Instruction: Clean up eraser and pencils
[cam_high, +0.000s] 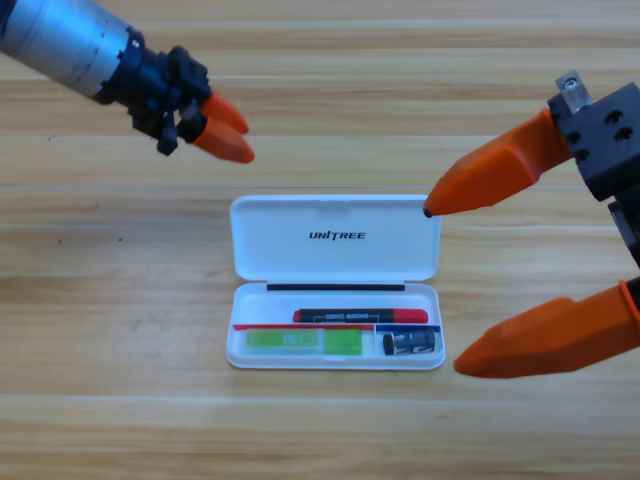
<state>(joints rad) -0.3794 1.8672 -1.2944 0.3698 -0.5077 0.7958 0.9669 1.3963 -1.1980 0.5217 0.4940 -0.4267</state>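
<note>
Seen from above, a white UNITREE case (335, 282) lies open in the middle of a wooden table (110, 330), lid flat behind the tray. Inside the tray are the black pencil with red ends (360, 316) along the back, the wide, flat green item (305, 342) in front at left, and the small dark eraser (412, 344) in front at right.

My right gripper (455, 290) hangs just right of the case, jaws spread wide, holding nothing. My left gripper (228, 130) is moving at upper left, jaws nearly together and empty.

I judge everything light and stiff (the eraser slightly rubbery). What remains looks like the lid: thin, smooth plastic, best caught at its far edge and folded forward.
</note>
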